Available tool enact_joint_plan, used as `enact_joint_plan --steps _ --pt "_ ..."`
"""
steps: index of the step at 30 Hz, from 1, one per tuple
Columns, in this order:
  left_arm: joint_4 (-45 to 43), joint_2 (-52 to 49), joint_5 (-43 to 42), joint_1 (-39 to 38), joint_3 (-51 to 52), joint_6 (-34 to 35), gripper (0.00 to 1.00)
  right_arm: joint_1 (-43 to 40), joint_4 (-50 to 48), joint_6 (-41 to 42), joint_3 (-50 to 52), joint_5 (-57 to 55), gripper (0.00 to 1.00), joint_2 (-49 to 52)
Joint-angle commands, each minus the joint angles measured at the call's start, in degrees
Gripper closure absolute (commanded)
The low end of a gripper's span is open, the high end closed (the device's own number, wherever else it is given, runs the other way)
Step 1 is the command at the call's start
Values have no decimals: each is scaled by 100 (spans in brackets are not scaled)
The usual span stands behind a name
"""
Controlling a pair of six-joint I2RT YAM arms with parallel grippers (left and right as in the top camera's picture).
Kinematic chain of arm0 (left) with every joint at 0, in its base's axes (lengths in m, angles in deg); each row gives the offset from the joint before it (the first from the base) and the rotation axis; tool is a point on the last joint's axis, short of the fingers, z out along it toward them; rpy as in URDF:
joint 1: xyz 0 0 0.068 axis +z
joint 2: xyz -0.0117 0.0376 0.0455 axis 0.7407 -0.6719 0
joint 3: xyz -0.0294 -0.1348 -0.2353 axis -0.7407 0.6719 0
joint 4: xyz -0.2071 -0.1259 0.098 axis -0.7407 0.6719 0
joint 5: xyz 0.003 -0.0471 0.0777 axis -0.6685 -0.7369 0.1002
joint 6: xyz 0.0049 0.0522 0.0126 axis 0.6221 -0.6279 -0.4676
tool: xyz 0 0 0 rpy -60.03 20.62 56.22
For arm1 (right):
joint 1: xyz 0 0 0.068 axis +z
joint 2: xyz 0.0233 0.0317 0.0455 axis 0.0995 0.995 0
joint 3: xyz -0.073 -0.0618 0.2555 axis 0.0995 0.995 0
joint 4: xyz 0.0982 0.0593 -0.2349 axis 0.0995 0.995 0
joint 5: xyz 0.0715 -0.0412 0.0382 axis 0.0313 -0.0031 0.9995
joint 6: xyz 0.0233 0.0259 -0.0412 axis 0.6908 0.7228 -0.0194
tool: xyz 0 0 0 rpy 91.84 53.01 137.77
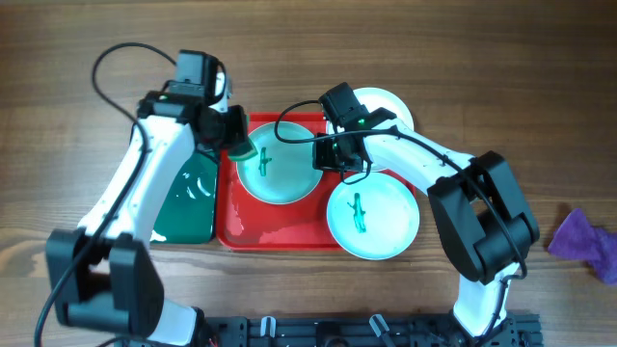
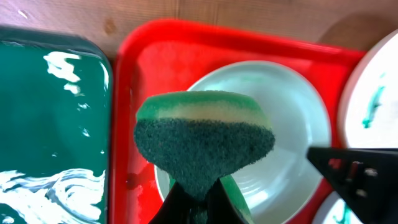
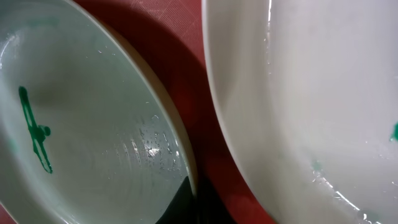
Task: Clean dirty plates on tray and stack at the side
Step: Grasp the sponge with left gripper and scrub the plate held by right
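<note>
Overhead: left arm (image 1: 145, 183) bent up from lower left, left gripper (image 1: 238, 145) at left rim of middle dirty plate (image 1: 280, 164) on tray (image 1: 280, 233). Right arm (image 1: 424, 164) arcs over, right gripper (image 1: 335, 157) at the plate's right rim.
Left wrist: jaws pinching sponge (image 2: 205, 146).
Right wrist: jaw state unclear.
</note>
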Motion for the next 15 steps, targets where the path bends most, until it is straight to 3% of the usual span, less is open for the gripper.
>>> enact_joint_plan --steps 1,10,12,15 --pt "-302 -595 4 -164 66 -118 96 9 2 -59 -74 94 96 107" --pt "-446 -1878 13 -542 68 -96 96 9 -37 -55 -74 48 96 109" --pt "-291 -1880 -525 -632 66 -225 96 9 -48 -52 -74 48 96 116" --pt "-90 -1880 -1996 -634 66 -1167 96 9 -63 -13 -74 48 96 116"
